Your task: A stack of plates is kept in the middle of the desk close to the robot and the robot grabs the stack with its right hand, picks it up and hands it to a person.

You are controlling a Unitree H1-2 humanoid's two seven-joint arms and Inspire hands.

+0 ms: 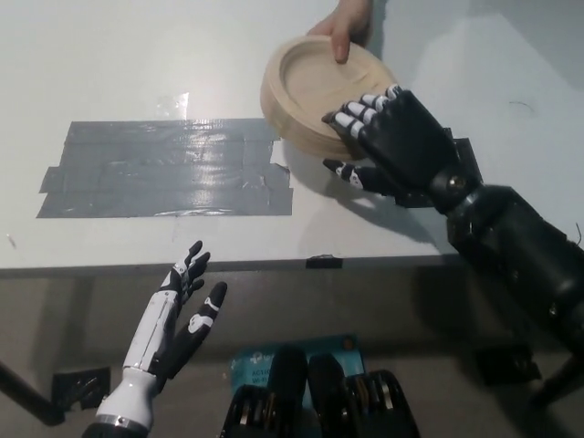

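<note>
A stack of pale wooden plates (315,96) is held tilted above the white desk (137,55), at the upper middle of the head view. My black right hand (388,141) is shut on the stack's near right rim, fingers over the top edge and thumb beneath. A person's hand (342,23) reaches in from the top edge and grips the far rim of the stack. My white left hand (178,315) rests open below the desk's front edge at the lower left.
A broad patch of grey tape strips (164,169) covers the desk left of the stack. A small black tape piece (324,263) marks the front edge. Dark tape (465,160) lies under my right wrist.
</note>
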